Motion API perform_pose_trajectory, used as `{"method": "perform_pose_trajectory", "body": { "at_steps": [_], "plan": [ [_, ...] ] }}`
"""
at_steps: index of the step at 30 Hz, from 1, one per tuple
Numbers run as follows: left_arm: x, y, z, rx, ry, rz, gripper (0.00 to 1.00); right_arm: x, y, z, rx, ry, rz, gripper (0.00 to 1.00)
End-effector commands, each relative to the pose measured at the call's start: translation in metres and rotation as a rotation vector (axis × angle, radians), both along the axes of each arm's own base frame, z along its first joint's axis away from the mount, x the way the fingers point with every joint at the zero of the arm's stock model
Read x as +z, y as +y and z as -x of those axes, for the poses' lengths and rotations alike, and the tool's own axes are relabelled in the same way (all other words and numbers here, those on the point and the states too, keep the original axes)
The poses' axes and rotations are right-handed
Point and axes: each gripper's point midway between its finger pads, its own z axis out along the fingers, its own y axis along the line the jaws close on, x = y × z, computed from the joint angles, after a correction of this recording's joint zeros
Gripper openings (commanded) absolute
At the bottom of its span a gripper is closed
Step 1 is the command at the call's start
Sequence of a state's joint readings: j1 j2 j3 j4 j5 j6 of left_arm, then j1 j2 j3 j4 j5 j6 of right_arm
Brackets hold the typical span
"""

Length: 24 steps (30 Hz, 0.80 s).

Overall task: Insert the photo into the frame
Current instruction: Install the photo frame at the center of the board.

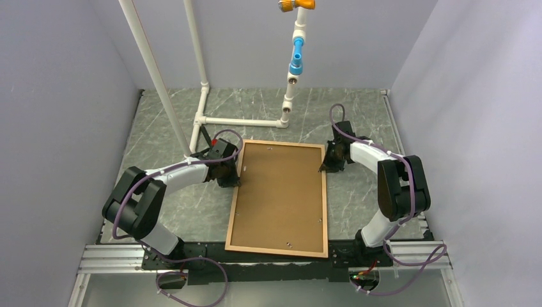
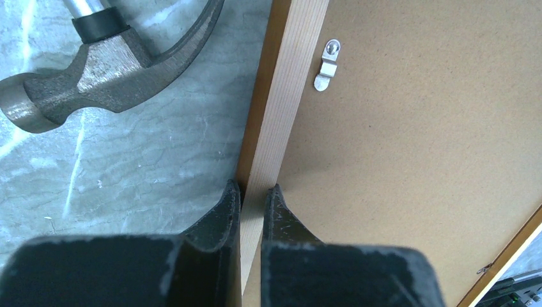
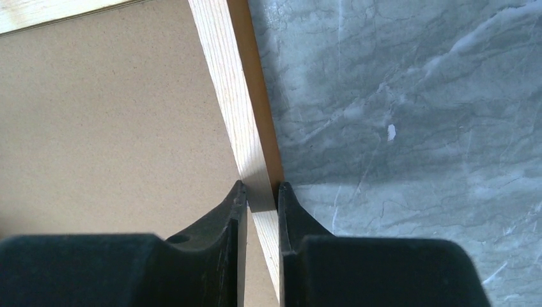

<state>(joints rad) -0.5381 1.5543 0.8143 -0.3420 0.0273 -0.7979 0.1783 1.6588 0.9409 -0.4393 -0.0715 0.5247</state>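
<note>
The frame (image 1: 232, 211) lies face down in the middle of the table, its orange-brown rails around a plain brown backing board (image 1: 281, 192). My left gripper (image 1: 234, 177) is shut on the frame's left rail (image 2: 281, 109) near the middle. My right gripper (image 1: 325, 167) is opening around the right rail (image 3: 238, 109) near the far corner. In each wrist view one finger sits on the board side and one on the outer side of the rail. A small metal turn clip (image 2: 326, 66) on the board is turned clear of the rail. The photo is hidden from view.
A hammer head (image 2: 102, 70) lies on the marble table just left of the frame's left rail. A white pipe stand (image 1: 211, 118) with a blue and orange fitting (image 1: 296, 57) stands at the back. Grey walls enclose the table on three sides.
</note>
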Motion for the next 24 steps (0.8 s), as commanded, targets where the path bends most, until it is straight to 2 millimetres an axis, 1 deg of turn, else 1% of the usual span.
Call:
{"method": "perform_pose_trajectory", "body": {
  "at_steps": [1,2,4,7,9,11,12,13,14,17,20,21,23,24],
  "plan": [
    [-0.028,0.013,0.026,0.049,0.124,-0.074,0.0,0.001,-0.018,0.002,-0.032,0.031,0.092,0.33],
    [-0.028,0.013,0.026,0.047,0.125,-0.075,0.0,0.007,-0.017,0.0,-0.033,0.017,0.087,0.44],
    [-0.029,0.013,0.026,0.045,0.125,-0.076,0.0,0.022,-0.015,-0.004,-0.032,-0.026,0.071,0.62],
    [-0.028,0.012,0.025,0.042,0.121,-0.074,0.0,0.043,-0.014,-0.008,-0.028,-0.091,0.059,0.79],
    [-0.027,0.01,0.024,0.038,0.117,-0.072,0.0,0.054,-0.008,-0.006,-0.008,-0.121,0.02,0.89],
    [-0.027,0.007,0.023,0.033,0.112,-0.068,0.0,0.055,-0.005,0.0,0.007,-0.127,-0.002,0.97],
    [-0.026,0.006,0.021,0.031,0.106,-0.065,0.0,0.055,-0.002,0.003,0.016,-0.128,-0.016,0.99],
    [-0.023,0.002,0.019,0.024,0.095,-0.052,0.0,0.053,0.0,0.007,0.027,-0.124,-0.032,1.0],
    [-0.021,-0.001,0.017,0.017,0.086,-0.041,0.02,0.052,0.003,0.01,0.037,-0.12,-0.048,1.0],
    [-0.011,-0.009,0.009,0.003,0.055,-0.009,0.23,0.042,0.008,0.022,0.056,-0.099,-0.086,1.0],
    [0.005,-0.017,-0.003,-0.016,0.011,0.009,0.57,0.032,0.01,0.032,0.066,-0.078,-0.099,1.0],
    [0.01,-0.019,-0.008,-0.022,-0.004,0.011,0.65,0.029,0.011,0.035,0.07,-0.073,-0.106,1.0],
    [0.019,-0.021,-0.015,-0.032,-0.026,0.009,0.74,0.024,0.011,0.04,0.071,-0.067,-0.114,1.0],
    [0.022,-0.022,-0.018,-0.033,-0.036,0.007,0.76,0.022,0.012,0.042,0.071,-0.064,-0.12,1.0]
  ]
}}
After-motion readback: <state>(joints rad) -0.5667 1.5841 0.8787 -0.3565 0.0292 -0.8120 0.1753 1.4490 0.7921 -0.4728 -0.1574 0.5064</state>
